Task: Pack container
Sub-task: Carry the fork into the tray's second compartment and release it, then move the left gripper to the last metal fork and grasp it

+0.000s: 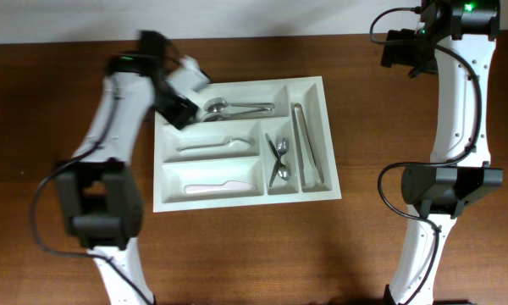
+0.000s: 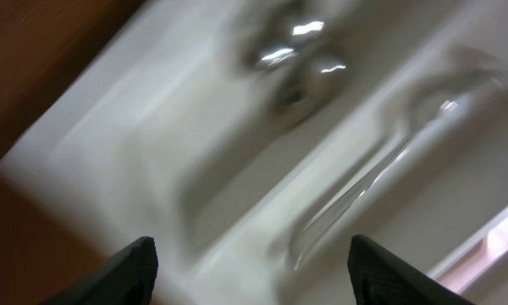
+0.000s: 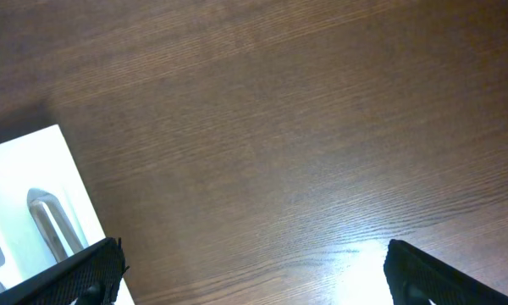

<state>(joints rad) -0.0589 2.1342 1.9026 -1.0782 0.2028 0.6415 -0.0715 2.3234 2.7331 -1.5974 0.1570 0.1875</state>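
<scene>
A white cutlery tray (image 1: pixel 173 174) lies flat at the middle of the brown wooden surface (image 1: pixel 364 254). Its top long compartment holds spoons (image 1: pixel 237 108), the middle one a silver utensil (image 1: pixel 216 145), and the bottom one a white knife (image 1: pixel 220 185). The narrow compartments hold small spoons (image 1: pixel 278 157) and tongs (image 1: pixel 307 148). The left end effector (image 2: pixel 254 271) hangs, blurred, over the tray's top left corner, fingers spread wide and empty. The right end effector (image 3: pixel 254 271) is even wider apart, holding nothing, above bare wood beside the tray's edge.
</scene>
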